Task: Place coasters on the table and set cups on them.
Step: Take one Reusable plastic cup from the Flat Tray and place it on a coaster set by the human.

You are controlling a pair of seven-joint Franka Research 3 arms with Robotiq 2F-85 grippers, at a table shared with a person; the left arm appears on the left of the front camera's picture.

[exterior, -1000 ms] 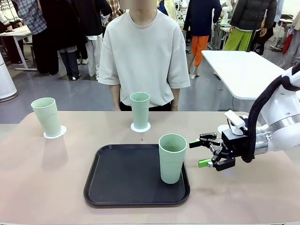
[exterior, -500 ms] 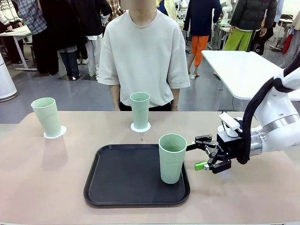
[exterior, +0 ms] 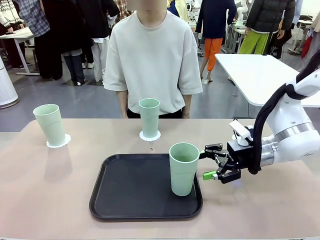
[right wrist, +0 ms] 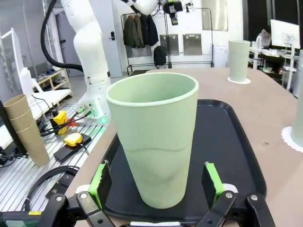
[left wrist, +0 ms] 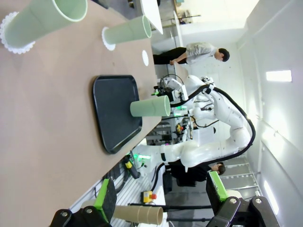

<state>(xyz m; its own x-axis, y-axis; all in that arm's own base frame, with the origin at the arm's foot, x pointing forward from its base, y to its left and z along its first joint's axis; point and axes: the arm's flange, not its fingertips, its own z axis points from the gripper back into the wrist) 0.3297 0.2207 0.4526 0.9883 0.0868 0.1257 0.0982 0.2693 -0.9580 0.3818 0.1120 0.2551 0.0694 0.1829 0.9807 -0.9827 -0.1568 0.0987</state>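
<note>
We're lined up on the last cup [exterior: 183, 168], standing upright at the right end of the black tray [exterior: 130, 192], and our right gripper [exterior: 208, 162] sits just beside it with the jaws spread wide, nothing held. From the right wrist, the cup [right wrist: 155, 142] stands between the green pads [right wrist: 212, 177], not touching either. It looks like a light, stiff, matte tumbler, tapering to the base, so we judge it could tip or slide upward in a squeeze; mid-body, below the faint ridge, seems the safest hold. Two other cups already stand on coasters: one at far left [exterior: 49, 123], one in the middle [exterior: 149, 116]. The left wrist view gives us something extra: a bare coaster [left wrist: 145, 57] on the table [left wrist: 57, 142] beyond the tray. Our left gripper [left wrist: 161, 198] hangs open, well apart.
</note>
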